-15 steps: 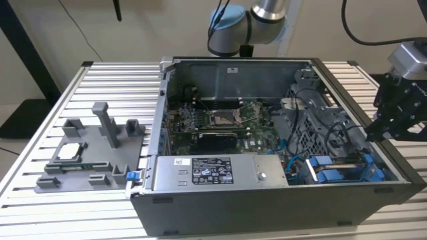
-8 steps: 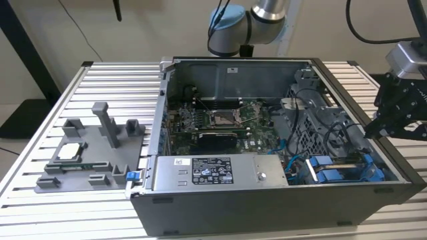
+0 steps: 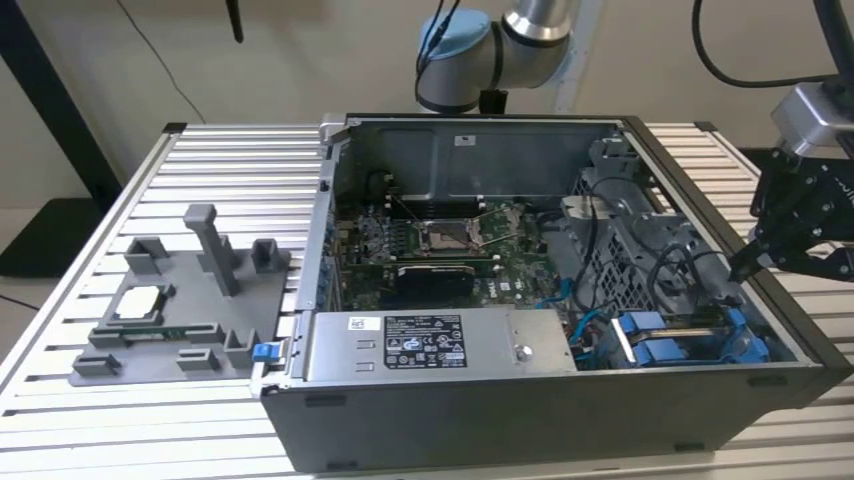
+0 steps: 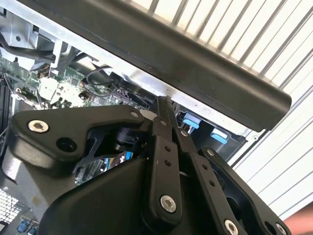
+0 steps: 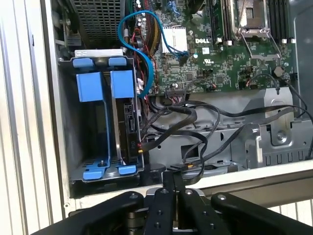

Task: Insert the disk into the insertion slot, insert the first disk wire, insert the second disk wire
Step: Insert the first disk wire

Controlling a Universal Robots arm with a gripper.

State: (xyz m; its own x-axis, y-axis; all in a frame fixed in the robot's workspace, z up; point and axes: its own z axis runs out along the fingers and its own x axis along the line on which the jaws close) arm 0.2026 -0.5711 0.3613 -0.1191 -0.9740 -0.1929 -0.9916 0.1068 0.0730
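My tool (image 5: 172,176) hovers over the case wall, fingers pinched together with nothing visibly between them. The disk (image 5: 126,122) sits in the insertion slot (image 5: 73,132). The loose black cables (image 5: 195,122) tangled alongside could snag the fingers.

PSU box (image 3: 441,342), mobo (image 3: 514,265), grey jig (image 3: 187,305).

Soft, even indoor light falls from above. The pale slatted bench (image 3: 120,430) glares almost white beside the hand (image 3: 741,266). Below the hand, the computer case (image 3: 534,420) interior sits in dimmer shade; the black hand itself reads as a dark silhouette.
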